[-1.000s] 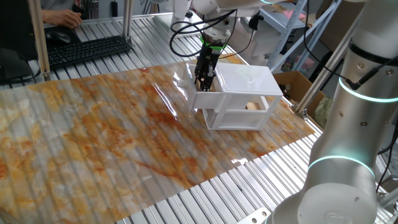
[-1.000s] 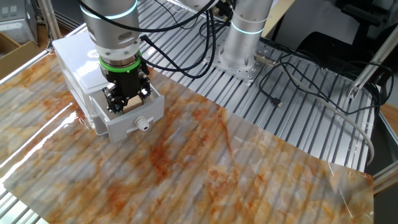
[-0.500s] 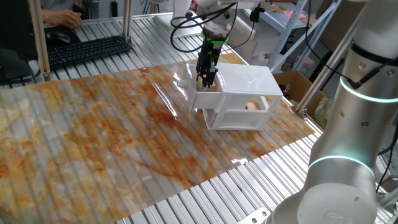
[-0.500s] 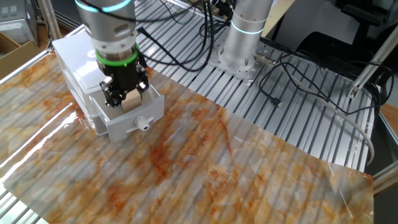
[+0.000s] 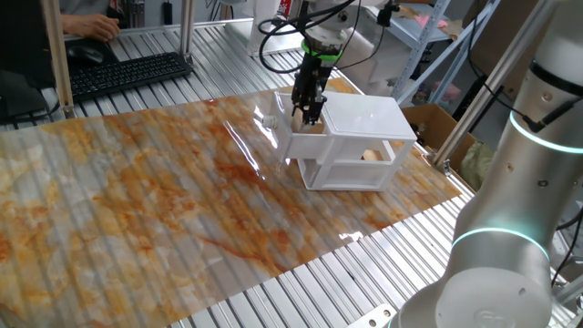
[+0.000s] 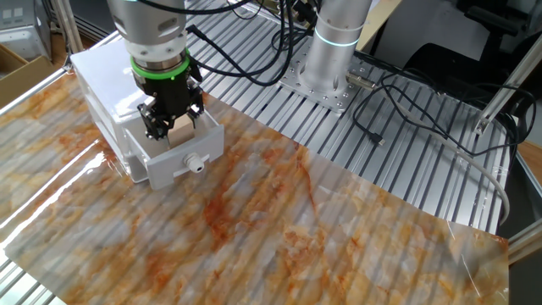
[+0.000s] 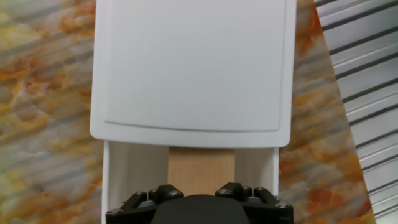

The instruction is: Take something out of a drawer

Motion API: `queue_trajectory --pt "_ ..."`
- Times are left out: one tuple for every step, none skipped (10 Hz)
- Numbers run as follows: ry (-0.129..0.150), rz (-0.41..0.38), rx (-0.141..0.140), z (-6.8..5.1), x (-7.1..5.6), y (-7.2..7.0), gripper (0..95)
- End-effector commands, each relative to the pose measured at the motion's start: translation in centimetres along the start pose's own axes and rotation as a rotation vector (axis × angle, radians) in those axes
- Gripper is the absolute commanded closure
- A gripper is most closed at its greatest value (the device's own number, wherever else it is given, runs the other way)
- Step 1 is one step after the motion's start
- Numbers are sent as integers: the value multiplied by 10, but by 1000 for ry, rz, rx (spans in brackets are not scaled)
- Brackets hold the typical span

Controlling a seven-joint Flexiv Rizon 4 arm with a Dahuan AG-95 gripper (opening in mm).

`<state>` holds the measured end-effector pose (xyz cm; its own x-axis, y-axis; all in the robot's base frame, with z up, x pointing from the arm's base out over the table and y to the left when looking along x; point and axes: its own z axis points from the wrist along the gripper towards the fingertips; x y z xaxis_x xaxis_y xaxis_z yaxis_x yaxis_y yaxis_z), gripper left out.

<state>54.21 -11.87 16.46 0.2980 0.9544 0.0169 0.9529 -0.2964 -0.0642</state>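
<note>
The small white two-drawer cabinet (image 5: 364, 114) stands on the marbled mat, with its top drawer (image 6: 174, 161) pulled out. My gripper (image 6: 174, 129) is just above the open drawer, shut on a tan wooden block (image 6: 181, 127). In the one fixed view the gripper (image 5: 305, 117) hangs over the drawer (image 5: 293, 144) at the cabinet's left end. In the hand view the block (image 7: 201, 171) fills the gap under the hand, between the drawer's white side walls (image 7: 118, 174), below the cabinet top (image 7: 193, 62). The fingertips are hidden by the hand.
Another tan block (image 5: 369, 155) lies in the cabinet's lower compartment. A round knob (image 6: 196, 161) sticks out of the drawer front. A keyboard (image 5: 127, 73) and a person's hand lie at the back left. The robot base (image 6: 326, 59) and cables are behind the mat.
The gripper has risen a little out of the open drawer with the wooden block in it. The cabinet and drawer have not moved.
</note>
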Motion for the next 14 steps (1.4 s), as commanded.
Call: queue_trajectory --pt "15 15 -13 5 3 -3 950" --pt "16 23 -19 7 5 -4 950" --pt "27 30 -21 8 6 -5 950" --pt "30 32 -25 8 9 -5 950" --pt "30 32 -25 8 11 -6 950" --pt "31 33 -24 7 13 -7 950" --pt "30 34 -24 6 15 -8 950" --pt "28 30 -23 5 17 -9 950" --pt "24 19 -23 3 21 -10 950" --pt "17 12 -24 2 22 -11 950" --pt "19 0 -24 0 23 -12 950" --pt "16 -15 -22 -4 26 -14 950" --pt "13 -38 -19 -7 26 -16 950" --pt "14 -69 -19 -12 26 -18 950"
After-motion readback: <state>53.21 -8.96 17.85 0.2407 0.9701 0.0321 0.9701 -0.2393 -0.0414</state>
